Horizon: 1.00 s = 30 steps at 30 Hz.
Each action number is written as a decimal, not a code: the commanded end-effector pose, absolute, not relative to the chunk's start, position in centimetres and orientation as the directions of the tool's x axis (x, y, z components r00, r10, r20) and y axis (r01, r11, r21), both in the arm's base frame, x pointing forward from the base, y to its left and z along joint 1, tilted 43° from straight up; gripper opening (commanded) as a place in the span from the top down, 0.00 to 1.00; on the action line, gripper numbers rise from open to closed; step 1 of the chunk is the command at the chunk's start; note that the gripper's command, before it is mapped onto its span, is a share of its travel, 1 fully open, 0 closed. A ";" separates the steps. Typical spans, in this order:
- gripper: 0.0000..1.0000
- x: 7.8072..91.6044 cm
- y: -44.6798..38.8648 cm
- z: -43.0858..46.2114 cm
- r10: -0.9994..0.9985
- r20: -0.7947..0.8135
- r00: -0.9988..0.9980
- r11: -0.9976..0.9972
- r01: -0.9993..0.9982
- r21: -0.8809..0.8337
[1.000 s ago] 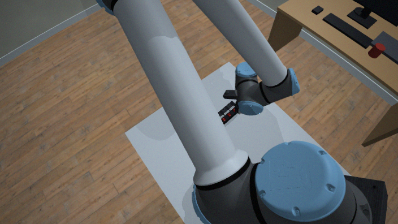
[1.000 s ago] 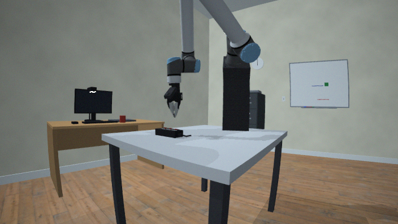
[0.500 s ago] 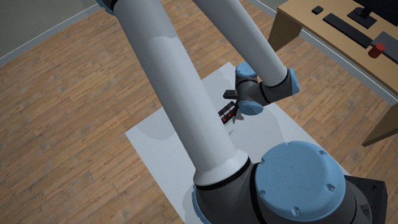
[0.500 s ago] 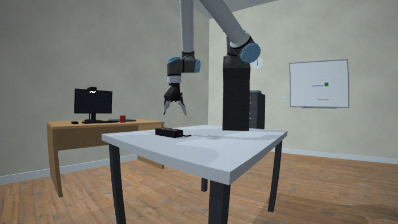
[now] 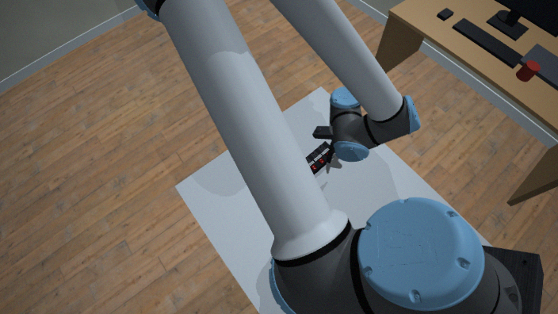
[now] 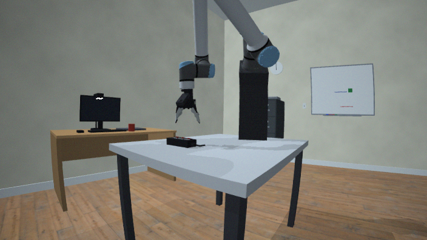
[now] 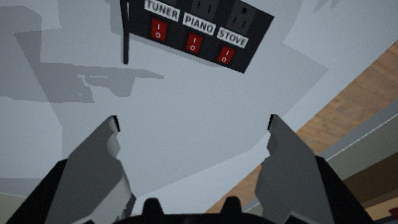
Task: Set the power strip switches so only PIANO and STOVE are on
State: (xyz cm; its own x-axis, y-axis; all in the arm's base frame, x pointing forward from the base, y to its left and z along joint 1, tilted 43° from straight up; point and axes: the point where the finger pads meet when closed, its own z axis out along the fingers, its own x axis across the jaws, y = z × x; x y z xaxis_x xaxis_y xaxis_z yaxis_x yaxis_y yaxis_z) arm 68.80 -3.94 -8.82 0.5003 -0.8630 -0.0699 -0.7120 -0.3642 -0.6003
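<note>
A black power strip (image 7: 197,30) lies face up on the white table, at the top of the wrist view. Its labels read TUNER, PIANO and STOVE, each above a red rocker switch: TUNER (image 7: 158,30), PIANO (image 7: 193,43), STOVE (image 7: 225,54). I cannot tell which switches are on. The strip also shows in the top view (image 5: 320,158) and in the exterior view (image 6: 181,141), near the table's far left edge. My gripper (image 7: 194,116) is open and empty. It hangs well above the strip in the exterior view (image 6: 187,116), apart from it.
The white table (image 6: 212,157) carries the black robot pedestal (image 6: 253,101) at its back. The table's edge runs close beside the strip, with wooden floor (image 7: 350,107) below. A wooden desk (image 6: 100,139) with a monitor and a red cup stands further off.
</note>
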 end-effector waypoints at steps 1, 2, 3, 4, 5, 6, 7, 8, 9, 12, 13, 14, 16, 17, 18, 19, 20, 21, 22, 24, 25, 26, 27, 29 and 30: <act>0.00 68.9 -3.9 -8.8 -0.862 -0.068 0.503 -0.365 -0.708 -0.605; 0.00 69.1 -3.9 -8.7 -0.858 -0.066 0.509 -0.367 -0.699 -0.614; 0.00 69.4 -3.8 -8.7 -0.853 -0.061 0.518 -0.370 -0.683 -0.629; 0.00 69.8 -3.7 -8.6 -0.845 -0.053 0.532 -0.374 -0.661 -0.651; 0.00 70.3 -3.5 -8.4 -0.835 -0.043 0.548 -0.379 -0.631 -0.677; 0.00 70.9 -3.4 -8.3 -0.824 -0.029 0.566 -0.384 -0.595 -0.706; 0.00 71.4 -3.2 -8.0 -0.812 -0.011 0.584 -0.389 -0.554 -0.736; 0.00 71.9 -3.1 -7.8 -0.799 0.009 0.602 -0.394 -0.510 -0.765; 0.00 72.2 -2.9 -7.5 -0.786 0.031 0.617 -0.397 -0.466 -0.791; 0.00 72.7 -2.7 -7.0 -0.765 0.072 0.640 -0.402 -0.387 -0.830; 0.00 72.7 -2.7 -7.0 -0.765 0.072 0.640 -0.402 -0.387 -0.830; 0.00 72.7 -2.7 -7.0 -0.765 0.072 0.640 -0.402 -0.387 -0.830; 0.00 73.0 -2.6 -6.6 -0.753 0.101 0.651 -0.404 -0.336 -0.851; 0.00 73.0 -2.5 -6.5 -0.749 0.108 0.653 -0.405 -0.323 -0.856; 0.00 73.0 -2.5 -6.5 -0.748 0.111 0.654 -0.405 -0.317 -0.858; 0.00 73.0 -2.5 -6.5 -0.748 0.111 0.654 -0.405 -0.317 -0.858; 0.00 73.0 -2.5 -6.5 -0.748 0.111 0.654 -0.405 -0.317 -0.858; 0.00 73.0 -2.5 -6.5 -0.748 0.111 0.654 -0.405 -0.317 -0.858; 0.00 73.0 -2.5 -6.5 -0.748 0.111 0.654 -0.405 -0.317 -0.858; 0.00 73.0 -2.5 -6.5 -0.748 0.111 0.654 -0.405 -0.317 -0.858; 0.00 73.0 -2.5 -6.5 -0.748 0.111 0.654 -0.405 -0.317 -0.858; 0.00 73.0 -2.5 -6.5 -0.748 0.111 0.654 -0.405 -0.317 -0.858; 0.00 73.0 -2.5 -6.5 -0.748 0.111 0.654 -0.405 -0.317 -0.858; 0.00 73.0 -2.5 -6.5 -0.748 0.111 0.654 -0.405 -0.317 -0.858; 0.00 73.0 -2.5 -6.5 -0.748 0.111 0.654 -0.405 -0.317 -0.858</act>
State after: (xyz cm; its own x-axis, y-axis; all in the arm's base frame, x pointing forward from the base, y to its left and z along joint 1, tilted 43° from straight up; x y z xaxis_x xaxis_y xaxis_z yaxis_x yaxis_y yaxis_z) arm 72.98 -2.49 -6.53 0.6544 -0.7482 0.1094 -0.3199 -0.4051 -0.8565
